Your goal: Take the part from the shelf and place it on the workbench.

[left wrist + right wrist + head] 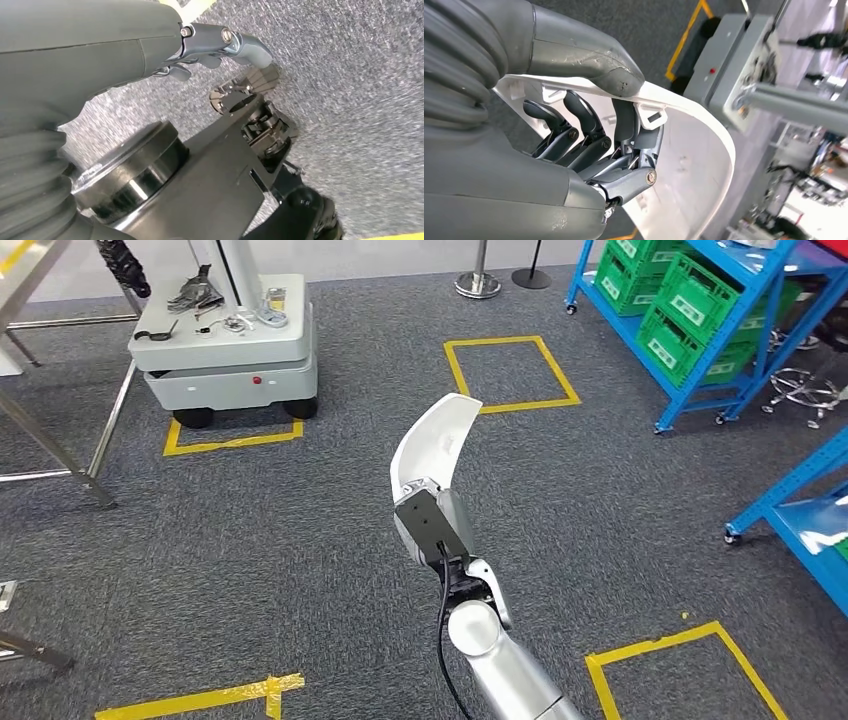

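Item: white curved part, off the shelf, gripped in your right hand, thumb over its rim, carried above the carpet. Left hand: hangs toward the floor, fingers curled on nothing. Step, as judged: transport; next you need to locate the bench. Beyond the part: grey wheeled cart carrying metal pieces; to the part's right, blue shelf with green bins

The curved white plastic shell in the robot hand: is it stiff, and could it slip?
The curved white plastic shell probably is stiff: it keeps its curve though held at one end. It looks thin, so likely light. Its glossy surface may slip; the right robot hand pinches only its edge.
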